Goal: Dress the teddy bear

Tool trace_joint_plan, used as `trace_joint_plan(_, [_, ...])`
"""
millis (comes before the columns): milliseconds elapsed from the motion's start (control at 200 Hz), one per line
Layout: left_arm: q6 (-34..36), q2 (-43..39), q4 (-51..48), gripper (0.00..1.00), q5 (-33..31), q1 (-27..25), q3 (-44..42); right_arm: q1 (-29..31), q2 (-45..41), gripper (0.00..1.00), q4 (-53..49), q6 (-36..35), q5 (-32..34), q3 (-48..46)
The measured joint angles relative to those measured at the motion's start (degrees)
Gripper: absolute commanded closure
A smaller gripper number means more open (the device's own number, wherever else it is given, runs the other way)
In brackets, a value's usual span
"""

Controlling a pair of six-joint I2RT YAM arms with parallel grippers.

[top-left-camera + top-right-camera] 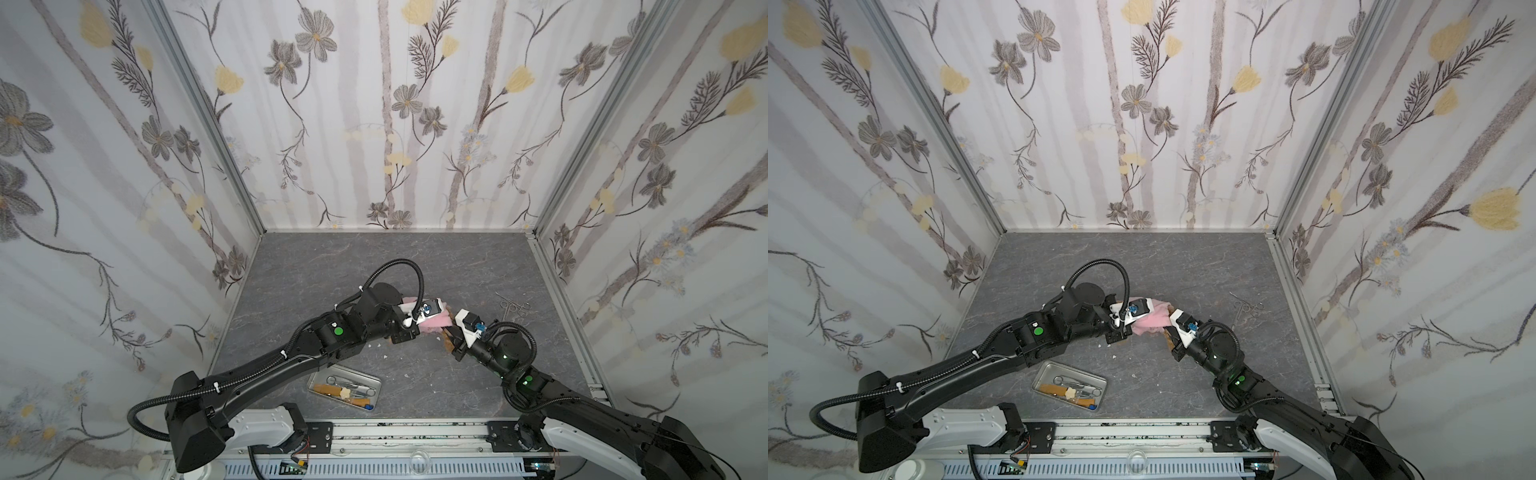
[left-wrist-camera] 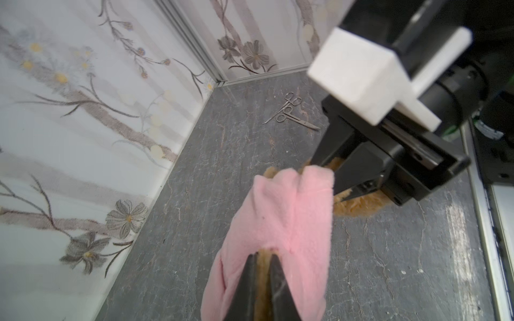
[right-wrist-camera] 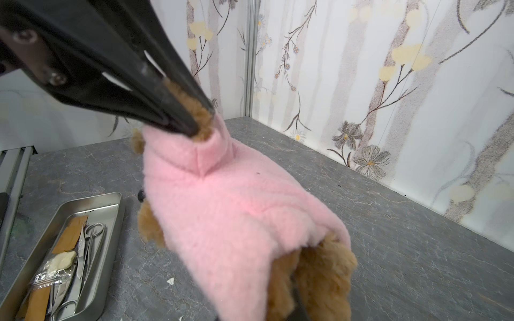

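The teddy bear (image 3: 319, 278) hangs stretched between the two arms over the middle of the table (image 1: 374, 257), with the pink shirt (image 3: 222, 208) already covering its trunk. The left gripper (image 3: 201, 122) is clamped tight on the brown paw that pokes out of a sleeve cuff, probably so that a pull along the limb seats the sleeve fully. The right gripper (image 2: 329, 173) is closed on fur at the bear's lower end, past the hem. That seems meant to anchor the body, so the pull works on the cloth and does not drag the whole toy. The metal tray (image 1: 376, 384) of instruments near the front edge and the forceps (image 1: 513, 307) toward the right edge lie well apart from the work.
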Motion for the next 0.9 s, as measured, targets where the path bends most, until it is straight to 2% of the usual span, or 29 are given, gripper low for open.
trace_joint_plan(105, [-11.2,-3.3,10.1,1.0,-2.5,-0.1,-4.8,2.6,0.9,1.0,5.0,1.2,3.8,-1.0])
trace_joint_plan(215, [-20.9,-3.8,15.2,1.0,-4.8,-0.5,-5.7,6.1,2.5,1.0,8.9,1.6,8.6,-1.2])
trace_joint_plan(405, [-31.7,-6.0,18.1,1.0,-6.0,-0.2,-6.5,7.1,4.7,1.0,15.0,1.8,12.8,-1.7])
trace_joint_plan(540, [-37.6,-7.9,17.9,1.0,-4.3,2.3,-8.4,7.0,5.4,1.0,16.6,1.1,13.5,-2.3])
trace_joint_plan(680, [-40.4,-8.4,17.8,1.0,-1.1,3.4,-8.9,5.9,5.7,1.0,15.3,-0.4,12.5,-1.4])
trace_joint_plan(849, [-38.1,-7.3,16.3,1.0,1.5,2.7,-6.8,4.8,7.8,1.0,9.2,-2.1,10.5,2.7])
trace_joint_plan(899, [-36.8,-5.9,16.1,1.0,0.7,1.5,-6.2,4.8,8.6,0.94,7.6,-2.2,10.3,3.6])
